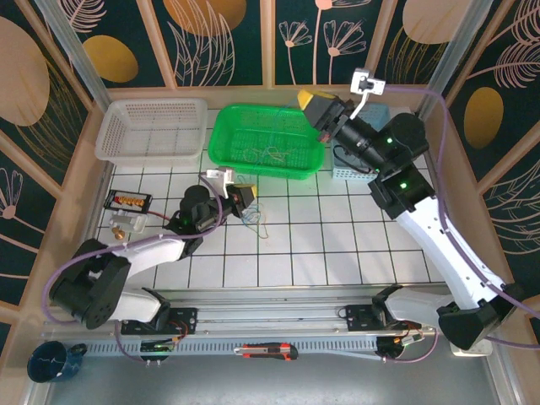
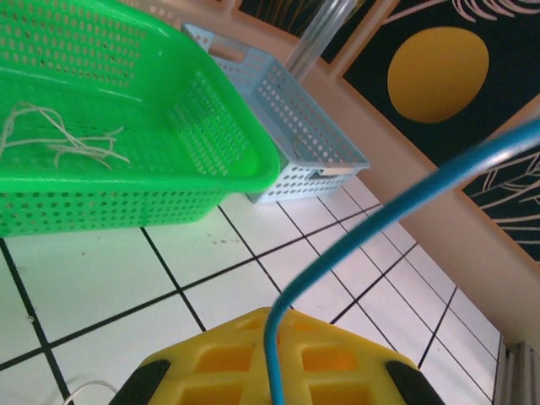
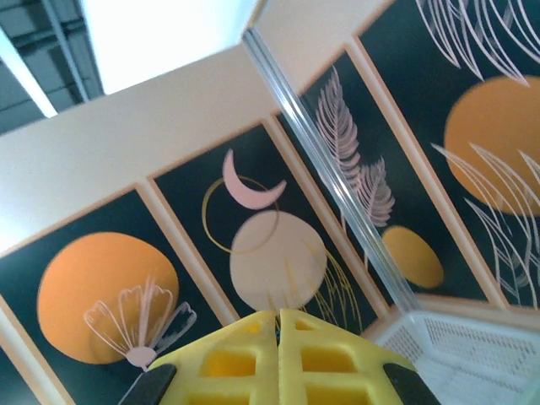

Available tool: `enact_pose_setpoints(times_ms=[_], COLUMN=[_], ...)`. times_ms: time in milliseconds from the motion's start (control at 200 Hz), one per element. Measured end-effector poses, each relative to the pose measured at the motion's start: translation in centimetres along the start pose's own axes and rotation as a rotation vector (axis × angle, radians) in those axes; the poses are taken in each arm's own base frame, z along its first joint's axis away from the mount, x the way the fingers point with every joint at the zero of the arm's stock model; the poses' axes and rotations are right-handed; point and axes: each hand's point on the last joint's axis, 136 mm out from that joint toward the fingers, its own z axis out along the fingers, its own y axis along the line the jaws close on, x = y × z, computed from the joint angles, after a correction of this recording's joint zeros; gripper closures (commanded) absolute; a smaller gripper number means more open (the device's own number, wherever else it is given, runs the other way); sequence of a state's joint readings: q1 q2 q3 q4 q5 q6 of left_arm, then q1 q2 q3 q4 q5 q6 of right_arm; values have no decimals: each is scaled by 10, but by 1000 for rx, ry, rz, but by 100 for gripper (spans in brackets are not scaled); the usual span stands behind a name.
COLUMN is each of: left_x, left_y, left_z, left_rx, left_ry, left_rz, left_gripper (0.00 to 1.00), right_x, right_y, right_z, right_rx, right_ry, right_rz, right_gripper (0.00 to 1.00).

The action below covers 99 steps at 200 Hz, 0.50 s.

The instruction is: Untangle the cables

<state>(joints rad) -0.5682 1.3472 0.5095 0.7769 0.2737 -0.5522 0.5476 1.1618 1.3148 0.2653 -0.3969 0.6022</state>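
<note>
Part done: tan-yellow thin wires (image 2: 63, 139) are lying in green perforated plastic basket (image 2: 253, 169); left gripper (image 2: 271, 325) jaws are pinching thin blue wire (image 2: 380, 215) over white tiled tabletop (image 1: 337, 245); right gripper (image 3: 278, 319) jaws are idling pressed together, empty.

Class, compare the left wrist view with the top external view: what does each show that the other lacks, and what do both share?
The left wrist view adds the grip up close: a thin blue cable emerging from between the shut yellow fingers of the left tool. The top external view adds a white perforated plastic basket, the shut right tool, a dark blue mug and a red-and-black utility knife. Both show the green perforated plastic basket holding pale tan wires, the pale blue perforated basket beside it, and the white tiled table.
</note>
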Motion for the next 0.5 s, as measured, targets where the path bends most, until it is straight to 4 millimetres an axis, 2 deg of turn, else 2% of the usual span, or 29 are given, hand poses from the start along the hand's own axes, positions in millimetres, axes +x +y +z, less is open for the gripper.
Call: enact_pose_setpoints(times_ms=[165,400,495], left_x=[-48,-151,-183], left_y=[3,2,2], left_z=[-20,-36,-35], left_rx=[-121,-268,-312], left_ry=[-140,-328,-362], left_rz=[8,65,106], left_gripper=[100,100,100], right_x=[46,118,144], right_y=[-44,-88,-101], right_z=[-14,-36,-41], right_rx=[98,176,202], right_ry=[74,175,218], right_rz=[51,157,193], right_gripper=[100,100,100])
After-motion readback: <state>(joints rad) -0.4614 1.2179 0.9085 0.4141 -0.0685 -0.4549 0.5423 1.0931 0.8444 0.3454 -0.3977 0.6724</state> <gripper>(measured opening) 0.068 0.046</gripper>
